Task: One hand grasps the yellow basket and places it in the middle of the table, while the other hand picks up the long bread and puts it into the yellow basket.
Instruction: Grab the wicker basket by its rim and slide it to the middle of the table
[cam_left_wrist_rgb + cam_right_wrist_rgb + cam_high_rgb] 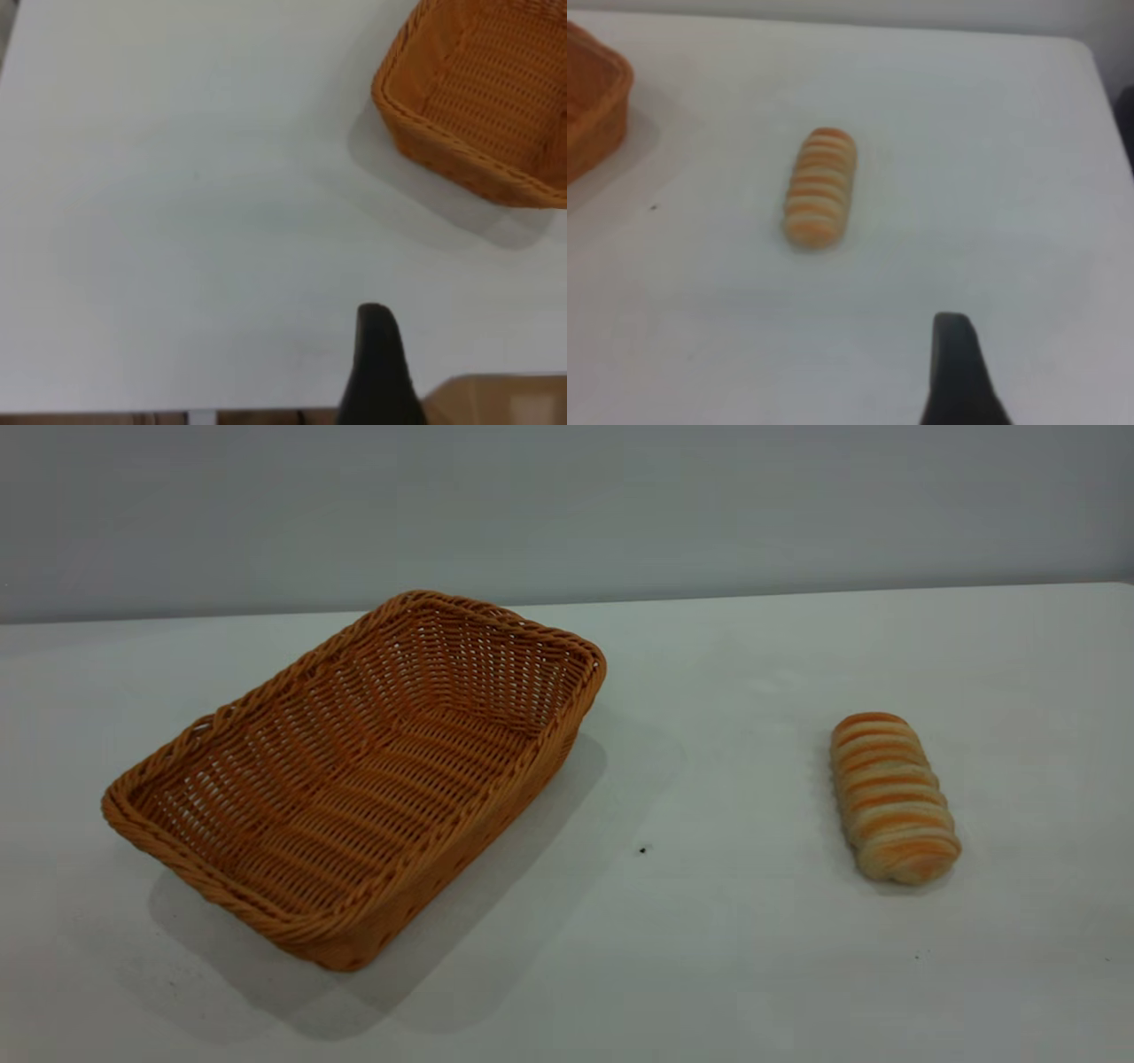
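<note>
The yellow basket [496,828] stands empty on the left part of the white table [709,957], set at an angle. The long bread [893,797] lies on the table at the right, well apart from the basket. Neither arm shows in the exterior view. In the left wrist view a black part of my left gripper [376,372] hangs above bare table, with a corner of the basket [443,133] farther off. In the right wrist view a black part of my right gripper [957,372] is above the table, with the bread [821,186] ahead of it and a basket corner [594,97] beyond.
A small dark speck [643,850] lies on the table between basket and bread. A grey wall runs behind the table's far edge. The table's edge and a brown floor [496,403] show in the left wrist view.
</note>
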Motion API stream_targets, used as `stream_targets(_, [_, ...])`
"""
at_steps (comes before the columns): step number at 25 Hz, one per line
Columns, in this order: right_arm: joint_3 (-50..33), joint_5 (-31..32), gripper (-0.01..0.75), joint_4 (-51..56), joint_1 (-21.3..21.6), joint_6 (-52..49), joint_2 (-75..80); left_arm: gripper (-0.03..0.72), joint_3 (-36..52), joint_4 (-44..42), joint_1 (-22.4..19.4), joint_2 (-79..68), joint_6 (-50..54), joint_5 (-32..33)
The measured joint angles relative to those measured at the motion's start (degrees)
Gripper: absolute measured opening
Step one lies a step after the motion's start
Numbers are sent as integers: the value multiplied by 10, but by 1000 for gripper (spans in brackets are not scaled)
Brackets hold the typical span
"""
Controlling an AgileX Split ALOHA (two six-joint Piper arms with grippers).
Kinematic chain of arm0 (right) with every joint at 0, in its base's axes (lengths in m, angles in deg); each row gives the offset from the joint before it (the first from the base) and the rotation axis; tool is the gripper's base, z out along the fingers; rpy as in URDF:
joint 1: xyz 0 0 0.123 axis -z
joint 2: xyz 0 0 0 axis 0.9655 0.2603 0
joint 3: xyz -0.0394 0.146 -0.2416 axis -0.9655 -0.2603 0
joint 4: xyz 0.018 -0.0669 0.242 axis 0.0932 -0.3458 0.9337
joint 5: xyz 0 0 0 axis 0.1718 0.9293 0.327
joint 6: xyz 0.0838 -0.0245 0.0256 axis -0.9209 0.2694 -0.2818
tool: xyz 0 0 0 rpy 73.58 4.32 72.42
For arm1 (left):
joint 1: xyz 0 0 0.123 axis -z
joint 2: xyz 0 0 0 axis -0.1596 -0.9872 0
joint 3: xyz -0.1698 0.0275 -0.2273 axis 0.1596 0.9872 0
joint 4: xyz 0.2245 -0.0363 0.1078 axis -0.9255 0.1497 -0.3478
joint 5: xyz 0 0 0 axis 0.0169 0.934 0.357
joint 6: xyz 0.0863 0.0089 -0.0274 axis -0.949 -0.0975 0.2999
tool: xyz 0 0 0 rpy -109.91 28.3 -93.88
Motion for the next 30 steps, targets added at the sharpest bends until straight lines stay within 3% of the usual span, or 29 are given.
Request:
stream_targets(4, [3,-76,517,55,0,66,148,582,-23,43,0,-125,22,-40])
stream_targets(12, [6,-252,517,299,0,292,399,582,-23,83,1,-361,110,-165])
stream_targets(15, [21,-273,516,407,-13,392,474,582,-23,107,1,-453,118,-213])
stream_targets(20, [62,-319,505,558,-88,518,592,582,-22,153,16,-612,118,-293])
stream_targets(25, [100,-334,503,612,-150,577,684,582,-22,205,57,-743,126,-378])
stream_targets(30, [105,-352,503,625,-155,597,725,582,-22,236,60,-832,139,-436])
